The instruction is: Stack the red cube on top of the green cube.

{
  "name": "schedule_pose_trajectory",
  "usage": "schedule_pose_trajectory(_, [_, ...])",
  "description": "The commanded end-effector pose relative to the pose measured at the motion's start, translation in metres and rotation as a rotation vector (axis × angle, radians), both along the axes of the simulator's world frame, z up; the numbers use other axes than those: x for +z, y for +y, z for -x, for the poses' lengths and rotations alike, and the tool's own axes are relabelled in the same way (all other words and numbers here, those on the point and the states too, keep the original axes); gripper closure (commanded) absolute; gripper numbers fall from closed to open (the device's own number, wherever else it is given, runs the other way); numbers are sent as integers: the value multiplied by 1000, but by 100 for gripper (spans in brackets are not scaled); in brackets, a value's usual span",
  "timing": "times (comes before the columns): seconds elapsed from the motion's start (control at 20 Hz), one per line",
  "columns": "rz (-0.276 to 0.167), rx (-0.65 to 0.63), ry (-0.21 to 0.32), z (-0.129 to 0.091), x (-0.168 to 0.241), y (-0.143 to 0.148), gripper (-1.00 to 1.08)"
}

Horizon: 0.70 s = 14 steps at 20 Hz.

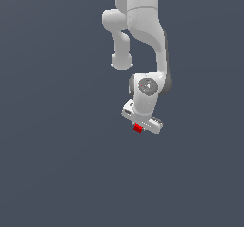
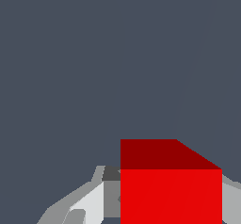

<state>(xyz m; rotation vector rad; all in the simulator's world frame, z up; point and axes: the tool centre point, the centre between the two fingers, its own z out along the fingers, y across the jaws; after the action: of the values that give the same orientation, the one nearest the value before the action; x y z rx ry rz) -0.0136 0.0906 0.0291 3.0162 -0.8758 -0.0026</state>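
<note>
Grip looks firm — the tool (image 1: 138, 127) is clenched on the red cube (image 1: 138, 128), which sits between its fingers (image 2: 84, 204) at about six o'clock below the wrist in the exterior view, apparently clear of the table (image 1: 57, 173). The green cube shows in neither view, so I judge this the carry stage. Doing it well means travelling level without loosening, finding green first, then centring red squarely above it — and lowering slowly before letting go.

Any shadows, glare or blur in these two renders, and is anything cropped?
Exterior view: sharp, flat lighting, no cast shadows or glare; the red cube shows small beneath the hand, arm cut at the top edge. Wrist view: sharp, no glare; red cube shaded darker on one face, cropped by the frame edge.
</note>
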Motion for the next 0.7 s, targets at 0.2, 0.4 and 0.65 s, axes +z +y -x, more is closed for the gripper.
schedule_pose_trajectory(0.2, [0,0,-2,0,35,0,108])
schedule_pose_trajectory(0.4, [0,0,-2,1,63,0,108])
schedule_pose_trajectory(0.65, [0,0,-2,0,85,0,108])
